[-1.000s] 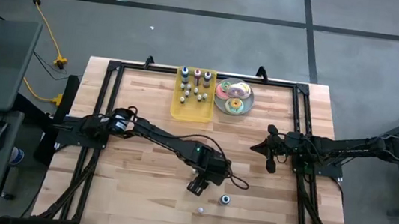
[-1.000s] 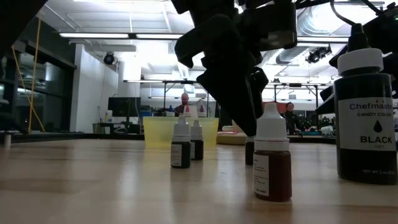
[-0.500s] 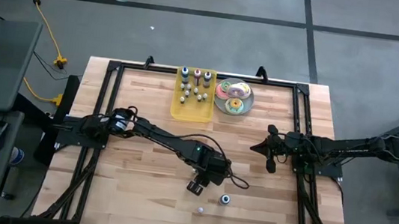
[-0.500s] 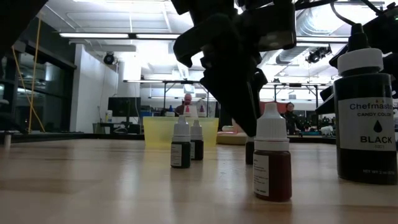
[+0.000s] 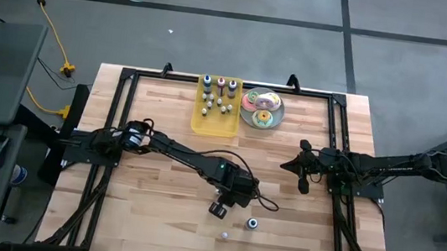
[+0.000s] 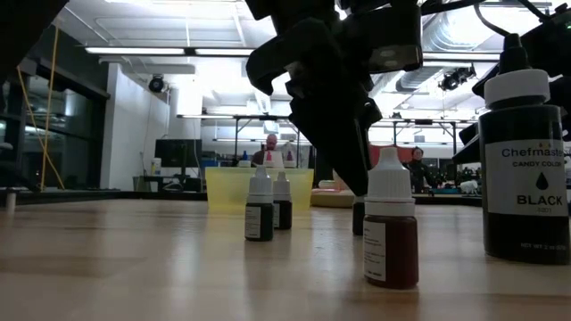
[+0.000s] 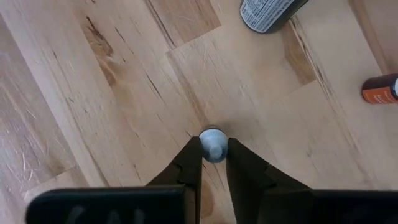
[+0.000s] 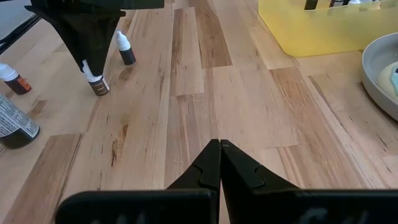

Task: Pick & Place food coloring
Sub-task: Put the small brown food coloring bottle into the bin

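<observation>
**Food coloring bottle pinched by left gripper near table's front middle**

Food coloring bottle [image 7: 213,144] sits between the left gripper's [image 7: 214,155] two dark fingers [image 7: 189,167]; seen from the left wrist, only its pale round cap shows, fingers closed in against both sides. It stands upright on the wooden table [image 5: 146,210]. Right wrist view shows the same bottle [image 8: 96,84], white cap over a dark body, under the fingertips with its base on the wood.

Landmark: the yellow tray [image 5: 214,120] at the table's far edge.
- Left gripper [image 5: 220,210] is well toward the front from the tray, a bit to its right side in the high view.
- Black bottle [image 5: 253,223], the big one with a printed label, stands just beyond the gripper, farther from the tray. In the low view it reads BLACK [image 6: 525,178].
- Small white-capped bottle [image 5: 224,235] is nearest the front edge, farthest from the tray; low view shows it brownish [image 6: 391,227].
- Two more small dark bottles [image 6: 260,214] show in the low view, between camera and tray.
- Several bottles [image 5: 218,95] stand inside the tray, some with coloured caps.
- Plate of doughnuts [image 5: 261,109] touches or nearly touches the tray's right side.

Right gripper [image 8: 219,158] waits over bare wood at the table's right, well apart from the tray, fingers pressed together with nothing between them.
</observation>
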